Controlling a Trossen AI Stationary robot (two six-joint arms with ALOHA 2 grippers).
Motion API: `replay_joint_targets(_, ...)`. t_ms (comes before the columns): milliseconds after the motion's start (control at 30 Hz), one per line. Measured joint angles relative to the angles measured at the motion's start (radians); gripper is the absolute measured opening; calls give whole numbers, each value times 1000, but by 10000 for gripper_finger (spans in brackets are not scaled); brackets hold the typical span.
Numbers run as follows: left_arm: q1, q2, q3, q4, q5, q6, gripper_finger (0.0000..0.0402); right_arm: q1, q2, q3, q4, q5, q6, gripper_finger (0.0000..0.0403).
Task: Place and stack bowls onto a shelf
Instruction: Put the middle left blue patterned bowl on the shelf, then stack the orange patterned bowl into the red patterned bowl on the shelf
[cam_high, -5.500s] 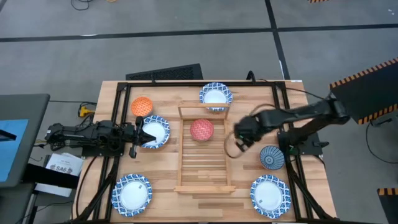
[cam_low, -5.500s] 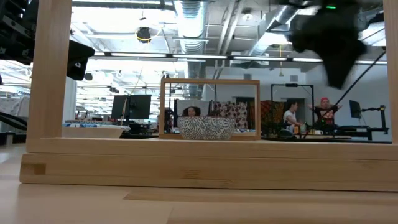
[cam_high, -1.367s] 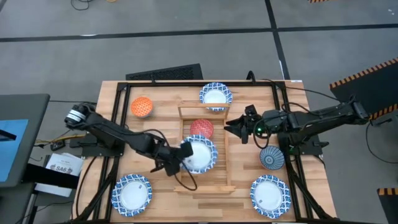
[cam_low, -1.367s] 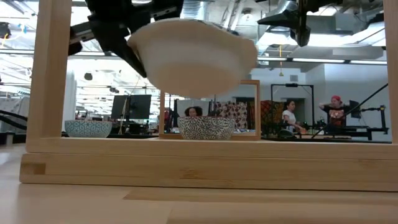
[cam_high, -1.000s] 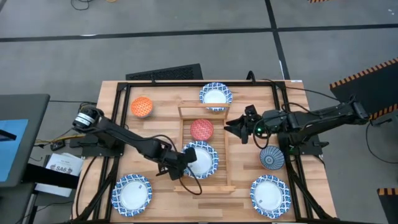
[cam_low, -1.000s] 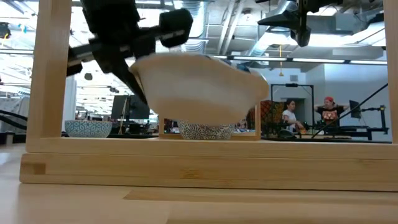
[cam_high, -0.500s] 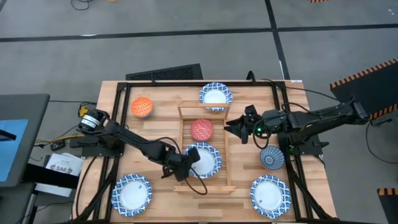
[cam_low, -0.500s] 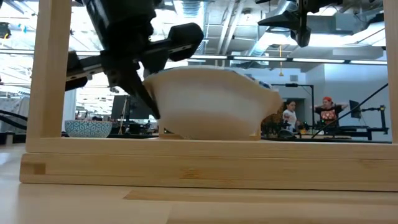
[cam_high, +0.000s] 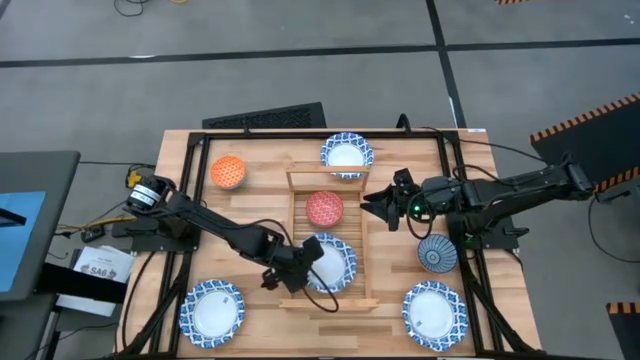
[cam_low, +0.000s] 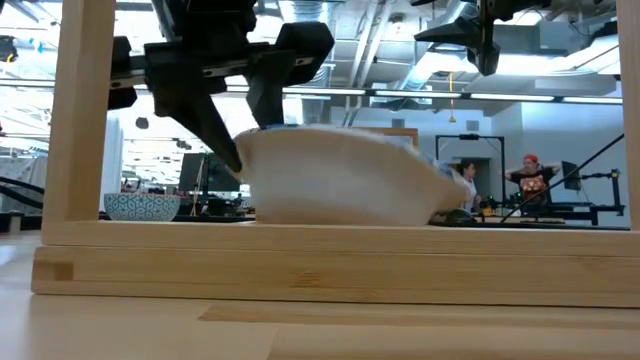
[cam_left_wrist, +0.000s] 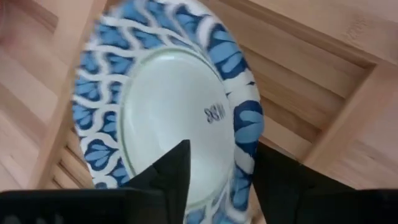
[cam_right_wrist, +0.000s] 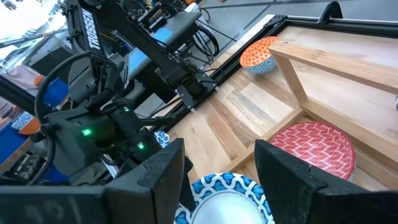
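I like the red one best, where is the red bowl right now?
In the high view the red bowl sits on the shelf, near its far end. The blue-and-white bowl gripped by the left gripper sits just in front of it.

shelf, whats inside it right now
Inside the shelf: a red bowl at the far end and a blue-and-white bowl nearer the front, held at its rim by the left gripper. The slats under both bowls are covered.
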Motion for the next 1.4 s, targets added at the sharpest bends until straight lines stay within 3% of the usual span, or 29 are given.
replay_joint_targets(333, 25, 0, 92, -187, 42, -119, 167, 0, 0, 0, 0, 0, 0, 221)
replay_joint_targets(600, 101, 0, 200, -476, 101, -263, 167, 0, 0, 0, -8, 0, -4, 221)
replay_joint_targets(800, 193, -43, 228, -561, 237, -480, 167, 0, 0, 0, -33, 0, -4, 221)
replay_joint_targets(900, 249, -122, 188, -515, 324, -598, 167, 0, 0, 0, -40, 0, -4, 221)
replay_joint_targets(1033, 303, -327, 27, -278, 329, -766, 167, 0, 0, 0, -47, 0, -4, 221)
replay_joint_targets(1233, 318, -709, -318, 166, 101, -980, 167, -5, 0, 0, -45, 0, -1, 221)
replay_joint_targets(1400, 318, -933, -492, 259, -57, -1043, 167, -11, 0, 0, -45, 0, 0, 221)
